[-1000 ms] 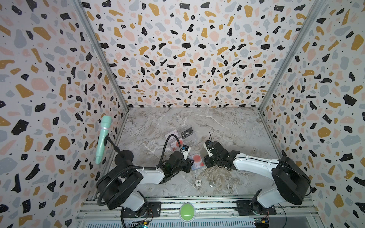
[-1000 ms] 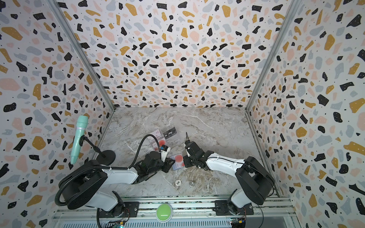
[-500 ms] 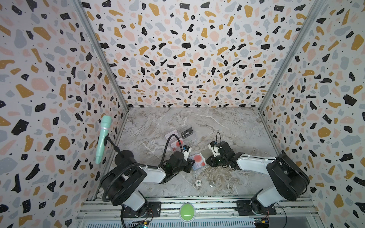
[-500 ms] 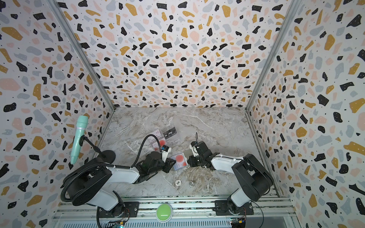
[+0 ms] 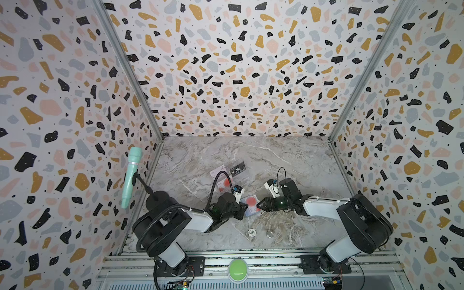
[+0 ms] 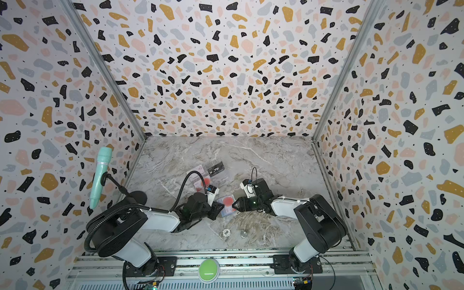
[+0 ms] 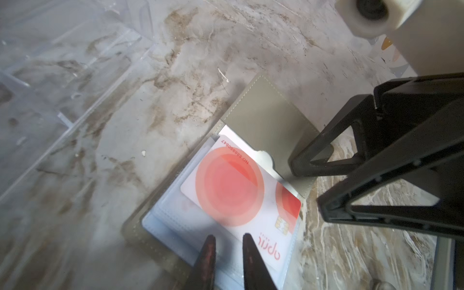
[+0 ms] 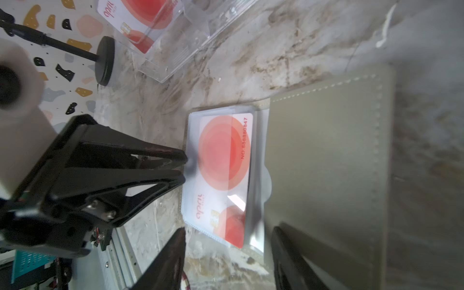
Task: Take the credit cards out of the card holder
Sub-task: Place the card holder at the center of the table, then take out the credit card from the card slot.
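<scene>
Taupe outside and pale blue inside, the holder (image 8: 326, 163) lies open and flat on the marble table (image 5: 276, 155), between the two grippers and towards the front rail.

Part of the job looks done. At the clear tray (image 8: 175, 65) just beyond the holder, a VIP card (image 5: 237, 170), a pinkish card (image 5: 218, 172) and a red-circle card (image 5: 224, 182) already lie out. One more red-circle card (image 8: 223, 155) still sits in the top clear sleeve. I cannot tell whether the sleeves beneath it hold any others.

That card lies face up. In a top view its long axis runs on a diagonal, with the big circle (image 5: 250, 200) towards the back wall and the chip end towards the front and the right arm. Its long edges run parallel to the taupe flap.

The left gripper (image 8: 185, 168) is narrow, with its tips at the sleeve's long edge opposite the flap. I cannot tell whether they pinch the sleeve or only press on it. The right gripper (image 7: 307, 190) stands wide and empty at the chip end, with one finger on the flap.
</scene>
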